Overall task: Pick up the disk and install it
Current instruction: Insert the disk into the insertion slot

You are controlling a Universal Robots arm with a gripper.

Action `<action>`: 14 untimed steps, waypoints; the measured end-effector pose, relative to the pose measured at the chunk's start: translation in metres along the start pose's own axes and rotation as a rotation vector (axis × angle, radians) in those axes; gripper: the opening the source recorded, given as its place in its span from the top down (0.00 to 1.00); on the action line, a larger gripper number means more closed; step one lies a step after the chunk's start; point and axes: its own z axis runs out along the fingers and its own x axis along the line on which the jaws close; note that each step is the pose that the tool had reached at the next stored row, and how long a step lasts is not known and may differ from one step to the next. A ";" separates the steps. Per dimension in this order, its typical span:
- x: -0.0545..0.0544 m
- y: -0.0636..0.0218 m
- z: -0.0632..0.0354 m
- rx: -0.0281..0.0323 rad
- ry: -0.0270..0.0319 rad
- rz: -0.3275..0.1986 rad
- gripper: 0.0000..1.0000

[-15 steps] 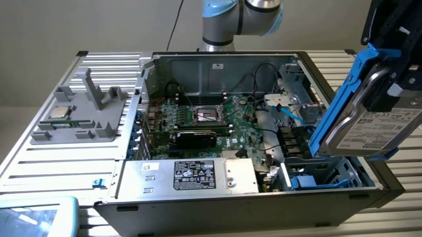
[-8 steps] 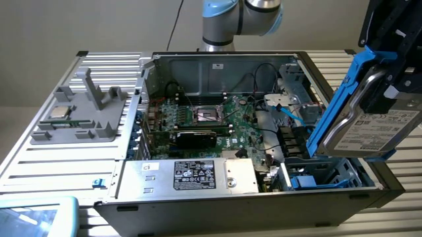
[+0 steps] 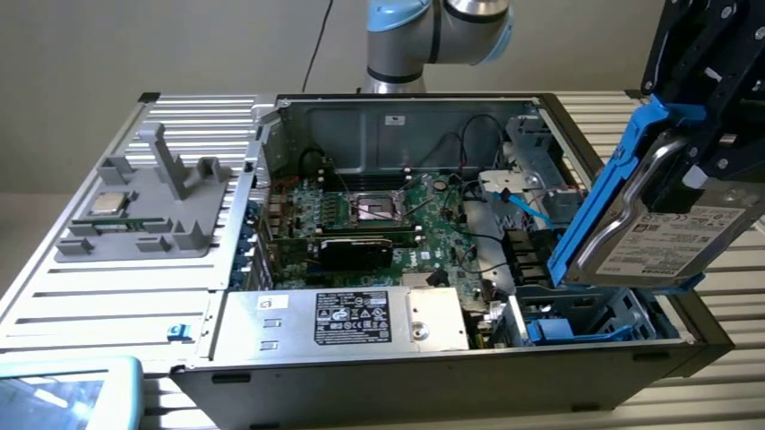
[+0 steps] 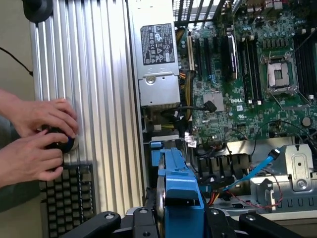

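The disk (image 3: 669, 235), a silver hard drive with a white label in a bright blue carrier (image 3: 612, 184), hangs tilted on edge at the exterior view's right. My gripper (image 3: 708, 157) is shut on it from above. It hovers over the open computer case (image 3: 395, 116), just above the drive bay (image 3: 580, 324) at the case's front corner, apart from it. In the wrist view the blue carrier of the disk (image 4: 181, 196) stands between my black fingers (image 4: 106, 220), with the bay's metal bracket (image 4: 297, 173) beyond it.
Inside the case lie the motherboard (image 3: 382, 215), a silver power-supply box (image 3: 358, 318) and a blue cable (image 3: 526, 208). A grey fixture (image 3: 143, 219) holding a small CPU chip (image 3: 110, 202) sits on the ribbed table. A person's hands (image 4: 37, 141) rest beside a keyboard (image 4: 67, 198).
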 end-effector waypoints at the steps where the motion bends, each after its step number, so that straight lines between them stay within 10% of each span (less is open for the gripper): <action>1: 0.000 -0.0001 0.0016 -0.0001 -0.0007 0.000 0.63; 14: 0.000 0.0032 0.0256 -0.0004 -0.0143 -0.001 0.63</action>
